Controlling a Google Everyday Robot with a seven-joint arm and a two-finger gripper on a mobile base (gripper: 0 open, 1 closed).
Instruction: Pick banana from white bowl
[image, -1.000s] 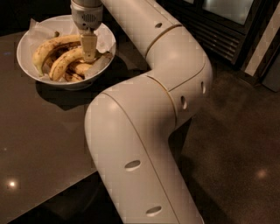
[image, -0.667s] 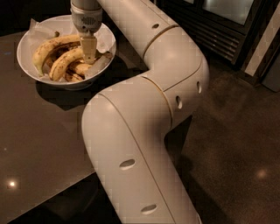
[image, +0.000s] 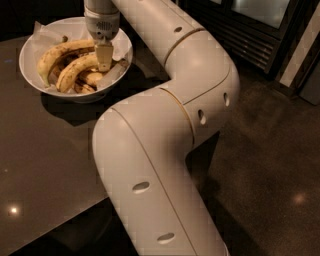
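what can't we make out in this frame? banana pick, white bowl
- Camera view: whether the end effector, down in the white bowl at the banana, has a grip; its own body covers the contact.
- Camera view: how many smaller bananas lie underneath; the upper ones cover them.
- Camera view: the table toward its right side; the arm blocks it.
- Camera view: the arm's lower end, cut off by the bottom edge.

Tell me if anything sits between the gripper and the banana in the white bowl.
Nothing visible does. The gripper is down inside the white bowl, right at the banana's right end. A second long banana lies behind it and smaller brown bananas beside it, none in between.
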